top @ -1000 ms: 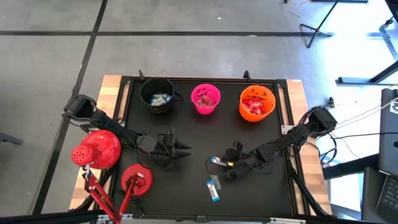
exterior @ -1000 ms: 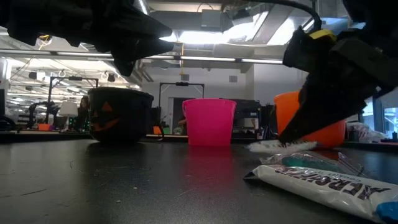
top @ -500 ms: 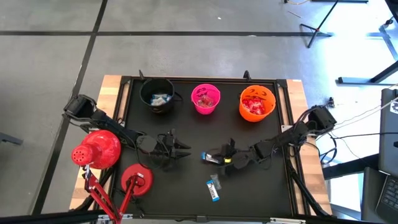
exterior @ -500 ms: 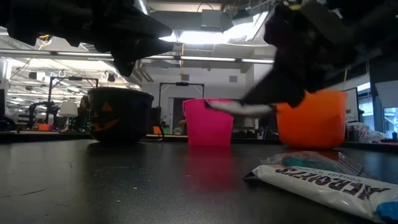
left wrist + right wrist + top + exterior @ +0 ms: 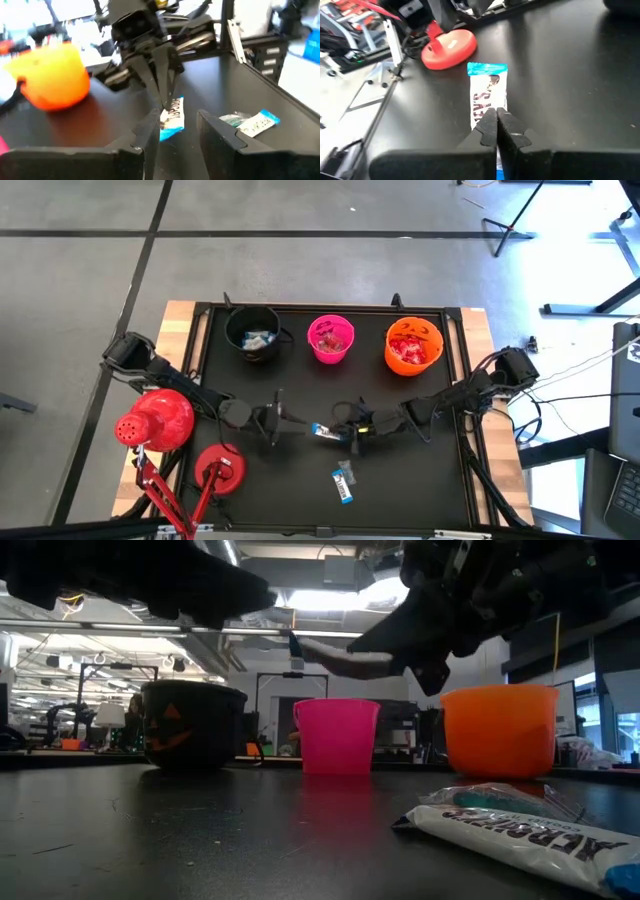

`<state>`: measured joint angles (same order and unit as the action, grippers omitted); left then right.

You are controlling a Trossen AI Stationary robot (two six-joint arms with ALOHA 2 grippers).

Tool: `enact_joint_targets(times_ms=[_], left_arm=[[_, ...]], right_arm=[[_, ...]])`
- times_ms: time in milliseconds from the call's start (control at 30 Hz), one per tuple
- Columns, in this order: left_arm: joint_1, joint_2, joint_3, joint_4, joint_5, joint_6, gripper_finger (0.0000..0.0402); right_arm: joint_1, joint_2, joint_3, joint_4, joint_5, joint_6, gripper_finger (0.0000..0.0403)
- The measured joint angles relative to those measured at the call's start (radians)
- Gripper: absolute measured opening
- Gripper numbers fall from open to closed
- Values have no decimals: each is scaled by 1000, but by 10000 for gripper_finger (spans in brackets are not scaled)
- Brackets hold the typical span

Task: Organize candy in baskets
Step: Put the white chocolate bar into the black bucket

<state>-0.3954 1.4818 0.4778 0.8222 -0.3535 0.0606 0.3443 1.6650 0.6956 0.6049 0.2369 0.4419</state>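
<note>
Your worktop (image 5: 420, 480) is a black surface with pale wood showing at both side edges. Along its far edge you have three buckets in a row: black (image 5: 252, 333), pink (image 5: 331, 340), orange (image 5: 413, 346). One blue-and-white wrapped sweet (image 5: 344, 482) lies near the front edge. A red lamp base (image 5: 218, 468) sits at the front left.

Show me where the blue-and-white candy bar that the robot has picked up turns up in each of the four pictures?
High view: the held candy bar hangs mid-table from the right gripper.
Low view: pale strip in the air above the pink bucket.
Left wrist view: dangling in the middle, from the far gripper.
Right wrist view: centre, beyond the shut fingertips.
Shared landmark: the orange bucket, except in the right wrist view.
</note>
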Motion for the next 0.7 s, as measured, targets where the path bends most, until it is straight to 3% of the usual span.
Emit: enact_joint_targets(times_ms=[267,700], left_arm=[[-33,0,29,-2,-2,322,120],[-37,-1,74,-54,38,448,120]], right_arm=[[-1,0,0,79,-48,0,0],[-7,-1,54,99,-126,-2,0]])
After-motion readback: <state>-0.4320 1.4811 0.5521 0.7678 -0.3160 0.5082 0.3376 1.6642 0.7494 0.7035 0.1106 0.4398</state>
